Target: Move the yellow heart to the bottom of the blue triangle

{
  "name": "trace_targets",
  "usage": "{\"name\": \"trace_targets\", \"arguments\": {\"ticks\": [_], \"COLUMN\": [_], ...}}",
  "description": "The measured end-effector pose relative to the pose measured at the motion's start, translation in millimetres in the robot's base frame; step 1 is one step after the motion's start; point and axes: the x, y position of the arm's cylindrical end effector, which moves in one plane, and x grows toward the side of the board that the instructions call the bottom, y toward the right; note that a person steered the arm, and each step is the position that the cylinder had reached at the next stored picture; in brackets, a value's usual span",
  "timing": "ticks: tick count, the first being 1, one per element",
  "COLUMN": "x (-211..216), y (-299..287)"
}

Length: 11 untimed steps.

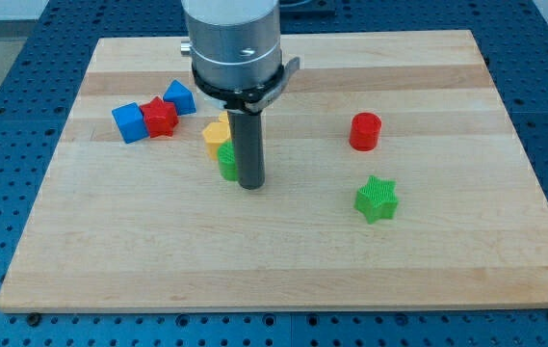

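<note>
1. The yellow heart (216, 132) is lying flat, partly hidden behind the rod, well to the lower right of the blue triangle.
2. The blue triangle (179, 97) is sitting flat near the view's upper left.

My tip (252, 184) rests just right of two stacked-looking blocks (221, 146); three blocks (154, 114) cluster upper left.

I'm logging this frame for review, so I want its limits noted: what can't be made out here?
- Camera view: my tip is right of the yellow block and green block; the rod covers their right sides, so shapes and contact are unclear.
- The red block overlaps the blue cube and partly hides the blue triangle.
</note>
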Motion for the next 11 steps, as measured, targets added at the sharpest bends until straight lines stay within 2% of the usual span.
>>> {"name": "trace_targets", "arguments": {"ticks": [4, 5, 6, 7, 8, 11], "x": [-47.7, -16.4, -1.6, -10.7, -50.7, -79.6], "y": [-16.9, -12.0, 24.5, 38.7, 34.8, -0.3]}}
